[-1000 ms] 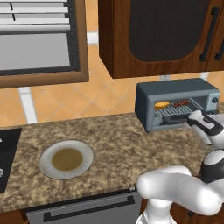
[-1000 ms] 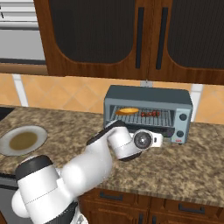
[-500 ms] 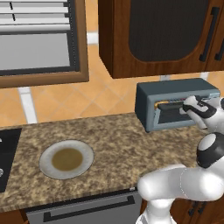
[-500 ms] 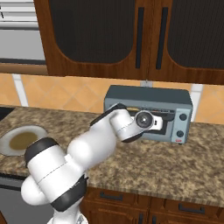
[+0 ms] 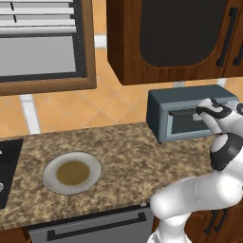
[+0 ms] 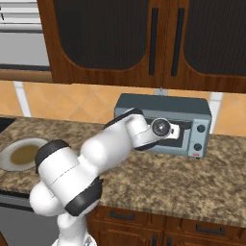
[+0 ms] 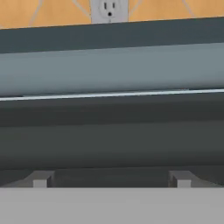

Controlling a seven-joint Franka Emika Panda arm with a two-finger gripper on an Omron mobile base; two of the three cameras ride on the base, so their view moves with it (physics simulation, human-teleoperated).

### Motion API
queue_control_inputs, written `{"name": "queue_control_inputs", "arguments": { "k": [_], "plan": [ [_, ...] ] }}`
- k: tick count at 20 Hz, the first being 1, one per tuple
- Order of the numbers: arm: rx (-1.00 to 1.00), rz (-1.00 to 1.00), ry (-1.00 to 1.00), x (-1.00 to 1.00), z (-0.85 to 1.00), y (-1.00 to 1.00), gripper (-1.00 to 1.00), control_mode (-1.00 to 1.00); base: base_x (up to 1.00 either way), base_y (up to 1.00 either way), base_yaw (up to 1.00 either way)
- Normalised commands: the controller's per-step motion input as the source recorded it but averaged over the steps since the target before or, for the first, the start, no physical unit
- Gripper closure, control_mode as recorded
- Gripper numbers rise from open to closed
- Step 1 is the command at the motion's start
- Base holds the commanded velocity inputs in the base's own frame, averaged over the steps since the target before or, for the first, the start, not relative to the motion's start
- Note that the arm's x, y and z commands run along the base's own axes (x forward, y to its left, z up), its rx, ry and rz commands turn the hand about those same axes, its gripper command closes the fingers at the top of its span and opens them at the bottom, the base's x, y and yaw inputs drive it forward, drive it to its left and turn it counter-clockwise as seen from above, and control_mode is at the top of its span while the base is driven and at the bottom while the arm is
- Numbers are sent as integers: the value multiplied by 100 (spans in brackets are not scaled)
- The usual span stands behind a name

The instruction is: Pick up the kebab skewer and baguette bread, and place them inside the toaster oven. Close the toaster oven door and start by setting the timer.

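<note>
1. Fingers (image 7: 40, 179) show as two small grey tips, wide apart and gripping nothing, in the hand view; both sit close against the dark bar handle (image 7: 109, 144) that runs across the picture. Above the bar lies a smooth blue-grey band of the toaster oven (image 7: 109, 68), edged by a thin pale line. Beyond it is orange tiled wall with a grey outlet (image 7: 109, 9).

2. Left base view: the boxy blue-grey toaster oven (image 5: 159, 116) stands at the back right of the speckled brown stone counter (image 5: 128, 161), against the wall. Its door (image 5: 182, 123) is up against the front, closed or very nearly so. The gripper (image 5: 207, 108) is at the door's upper right, by the handle; whether it touches I cannot tell. A round grey plate (image 5: 72, 172) with a flat brown centre lies near the counter's front left, well apart from the oven. Dark wood cabinets (image 5: 166, 38) hang above.

3. Right base view: the glossy white arm (image 6: 110, 151) reaches across the oven's dark glass front and hides most of the door. Two small round knobs (image 6: 198, 129) sit one above the other on the oven's right edge. The skewer and the bread cannot be made out.
</note>
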Motion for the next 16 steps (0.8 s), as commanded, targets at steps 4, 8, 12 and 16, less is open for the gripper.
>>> {"name": "queue_control_inputs", "arguments": {
  "k": [4,8,12,16],
  "plan": [
    [0,0,-9,24,-27,0,-100,-100,0,0,0],
    [0,1,-14,31,-24,0,-100,-100,0,0,0],
    [0,1,-14,37,-27,0,-100,-100,0,0,0],
    [0,1,-9,11,-27,-3,-100,-100,0,0,0]
  ]
}}
